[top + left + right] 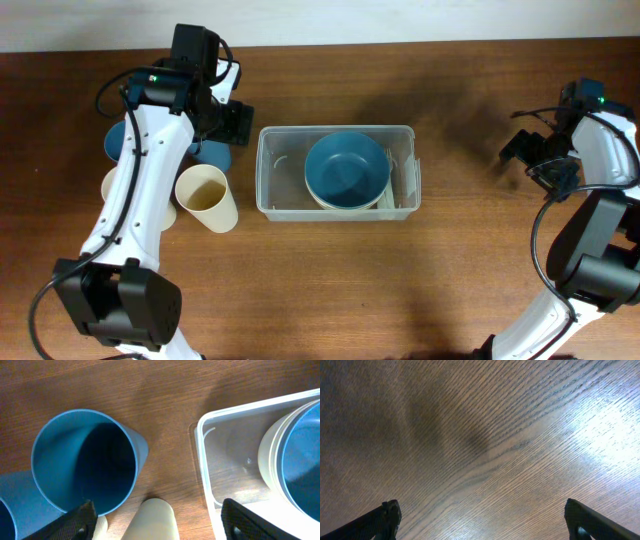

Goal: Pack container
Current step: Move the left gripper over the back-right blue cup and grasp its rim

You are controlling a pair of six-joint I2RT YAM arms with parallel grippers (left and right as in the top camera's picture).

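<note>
Your left gripper (157,510) hangs with jaws apart and empty above a blue cup, with a cream cup at its 6 o'clock. Your right gripper (480,510) gapes wide over the bare table (480,420). The container (272,195) sits mid-table, the left gripper just off its 10 o'clock corner and the right well off at 3 o'clock. Inside, a blue bowl (346,170) nests on a cream bowl (267,455). Expect thin, light, slick walls that likely flex, so take it by the stiffer rim on a short side.

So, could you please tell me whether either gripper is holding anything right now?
Nothing is held: the left gripper and the right gripper both stand open.
</note>
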